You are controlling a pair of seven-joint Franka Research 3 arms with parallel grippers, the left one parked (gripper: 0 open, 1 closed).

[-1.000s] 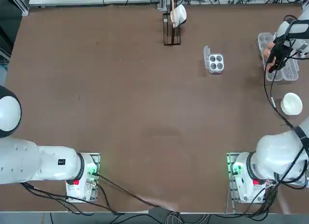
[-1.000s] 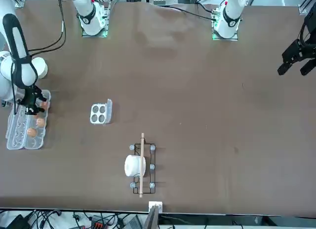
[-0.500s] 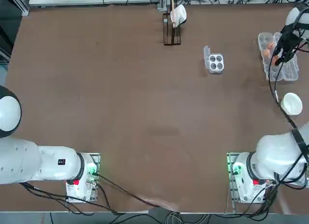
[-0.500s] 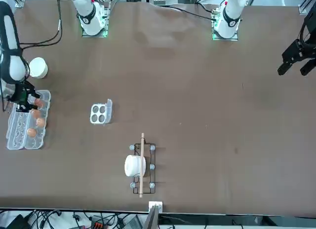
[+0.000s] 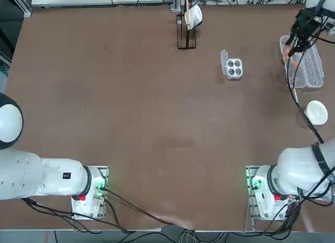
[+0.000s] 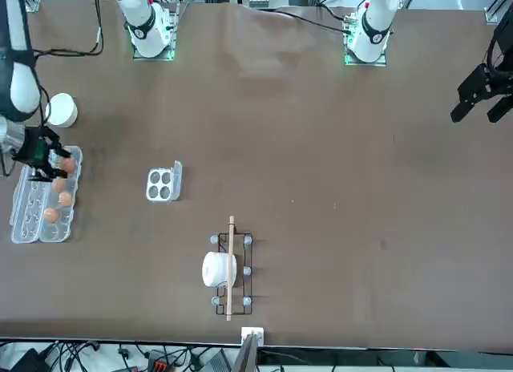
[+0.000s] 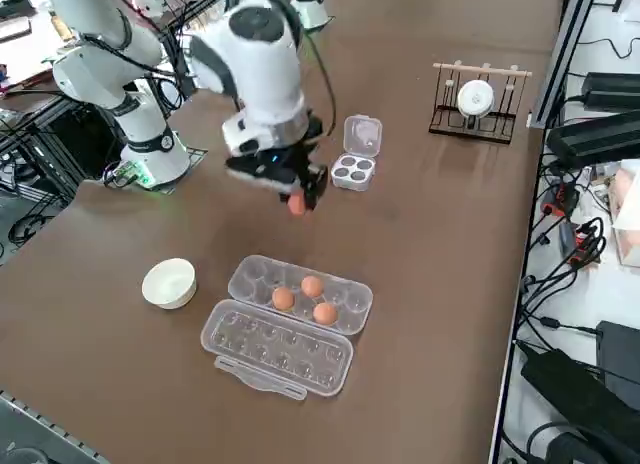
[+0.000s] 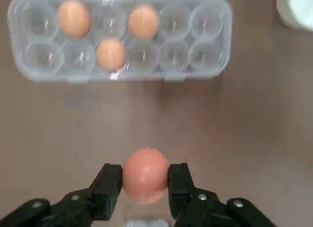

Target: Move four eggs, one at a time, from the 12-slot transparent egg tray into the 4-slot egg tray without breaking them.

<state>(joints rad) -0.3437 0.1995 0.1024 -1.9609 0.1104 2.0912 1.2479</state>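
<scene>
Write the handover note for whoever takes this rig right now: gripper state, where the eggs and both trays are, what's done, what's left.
Right gripper: shut on one egg, held in the air clear of the 12-slot transparent egg tray.
Three eggs sit in that tray's cups.
4-slot egg tray: lid flap open, all four cups empty.
Done: first egg lifted out.
Left: set it in the 4-slot tray, then move the other three, one at a time.

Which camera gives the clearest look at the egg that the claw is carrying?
The right wrist view: the egg sits large between the right claw fingers, with nothing in front. The right side view shows it small, hanging under the claw above the table. In the top view the arm mostly hides it.
</scene>
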